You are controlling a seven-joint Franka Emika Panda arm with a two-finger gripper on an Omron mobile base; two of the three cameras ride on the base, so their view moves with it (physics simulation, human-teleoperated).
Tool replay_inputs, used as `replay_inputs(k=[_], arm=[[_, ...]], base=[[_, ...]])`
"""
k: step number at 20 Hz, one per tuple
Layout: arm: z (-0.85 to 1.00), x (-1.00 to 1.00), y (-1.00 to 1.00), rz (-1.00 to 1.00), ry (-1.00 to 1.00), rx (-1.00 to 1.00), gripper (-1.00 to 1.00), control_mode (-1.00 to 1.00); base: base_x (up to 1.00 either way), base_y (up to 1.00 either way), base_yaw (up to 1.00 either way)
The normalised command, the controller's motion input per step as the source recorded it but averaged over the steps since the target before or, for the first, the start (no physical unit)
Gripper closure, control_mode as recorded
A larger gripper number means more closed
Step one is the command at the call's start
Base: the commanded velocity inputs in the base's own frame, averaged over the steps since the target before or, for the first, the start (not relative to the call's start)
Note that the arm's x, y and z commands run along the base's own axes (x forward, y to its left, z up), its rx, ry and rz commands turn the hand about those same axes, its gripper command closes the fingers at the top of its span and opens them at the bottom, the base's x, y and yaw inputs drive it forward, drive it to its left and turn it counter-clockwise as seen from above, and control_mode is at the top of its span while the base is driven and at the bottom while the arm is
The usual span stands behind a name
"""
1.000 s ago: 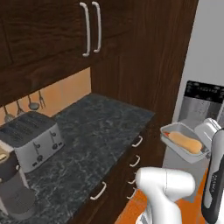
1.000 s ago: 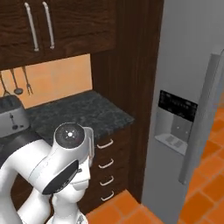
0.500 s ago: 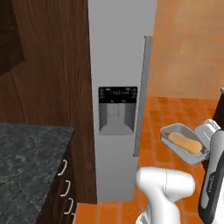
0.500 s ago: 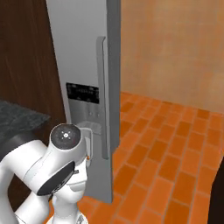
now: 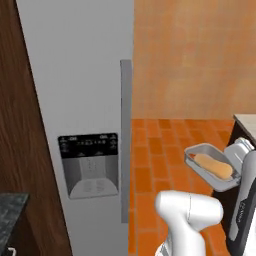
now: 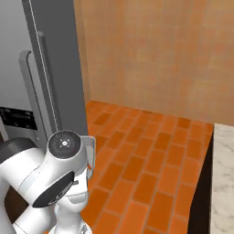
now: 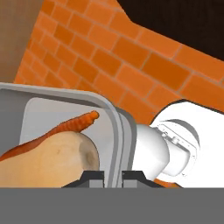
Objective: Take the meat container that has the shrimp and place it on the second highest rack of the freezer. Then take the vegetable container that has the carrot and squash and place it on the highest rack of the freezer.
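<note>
- Facing you in the left base view is the freezer [image 5: 75,100], a tall grey appliance with its door closed, a dark dispenser panel [image 5: 89,166] low on the front and a long vertical bar handle [image 5: 125,140] along its right edge.
- Behind it you see an orange-tan wall [image 6: 155,55], and an orange brick floor [image 6: 141,173] runs below.
- Your arm [image 5: 192,220] rises from the lower right of that view, its white elbow low and the dark forearm standing up at the right edge.
- Look at the vegetable container [image 5: 210,165]: a shallow grey tray with rounded corners, held in the air to the right of the freezer, well apart from the handle.
- Its long axis runs from upper left to lower right, and it tilts slightly.
- Inside lies a tan squash [image 5: 214,166] along that same axis, with an orange carrot [image 7: 65,127] curving over it in the hand view.
- Your gripper [image 7: 113,176] is clamped on the tray's rim, one finger on either side of the wall.
</note>
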Motion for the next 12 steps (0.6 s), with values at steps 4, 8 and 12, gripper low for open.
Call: replay_inputs(k=[4, 8, 12], arm=[[0.0, 0.0, 0.0, 0.0, 0.0, 0.0, 1.0, 1.0], [0.0, 0.0, 0.0, 0.0, 0.0, 0.0, 1.0, 1.0], [0.0, 0.0, 0.0, 0.0, 0.0, 0.0, 1.0, 1.0]], base=[[0.84, -0.57, 0.0], [1.0, -0.1, 0.0], [1.0, -0.05, 0.0]])
